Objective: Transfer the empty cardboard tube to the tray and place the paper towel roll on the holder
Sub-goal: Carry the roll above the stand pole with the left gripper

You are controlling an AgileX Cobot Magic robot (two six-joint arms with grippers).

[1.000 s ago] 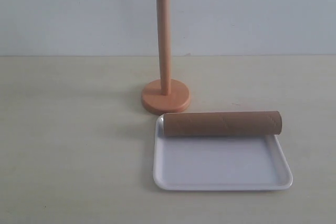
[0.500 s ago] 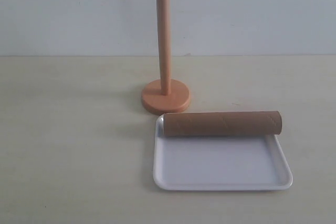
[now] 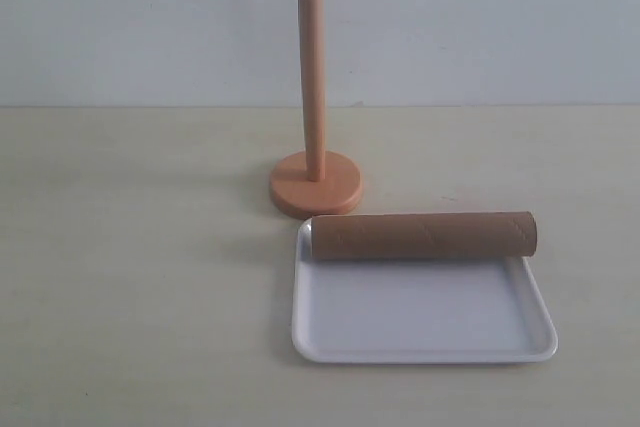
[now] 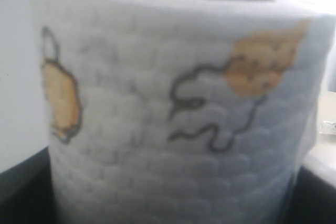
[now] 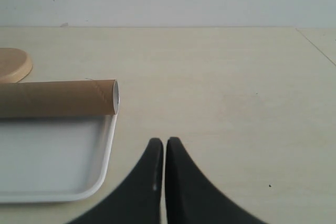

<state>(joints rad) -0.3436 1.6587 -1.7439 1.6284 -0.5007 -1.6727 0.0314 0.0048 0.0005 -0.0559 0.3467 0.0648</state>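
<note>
Desk (image 3: pixel 120 277): only the tube job and the holder job on it, rest bare.

Tray (image 3: pixel 420 322): toward the desk's near edge in the exterior view, right of middle. Looks done.

Holder (image 3: pixel 311 67): pole upright, disc base just behind the tray's far left corner, toward the desk's far edge. The pole tip is cropped out of the exterior view, so there is no direct check on alignment.

Paper towel roll (image 4: pixel 173 119): off the desk, gripped across its body by the left hand (image 4: pixel 168 203), jaws spread wide around it, core opening at the top of that view. The white sliver at the exterior view's top edge, just left of the pole, is probably its underside. So it sits high and offset, not over the pole yet.

Cardboard tube (image 3: pixel 423 235): lying along the tray's far long rim, close to the holder base. Can't tell if it is fully inside the rim or riding on it.

Right hand (image 5: pixel 164 141): closed, empty, held above the desk back on the near side, out of the exterior view, pointing forward past the tray's right side. It is out of the way and can be left there.

Step in hand is threading the roll:
- shift sideways until the core is centred over the pole tip, roll axis vertical
- lower straight, slowly. If the core catches the tip, the pole could tip
- soft roll, so don't over-squeeze or the core ovalises
- release only near the base
- retract up and away from the tube
</note>
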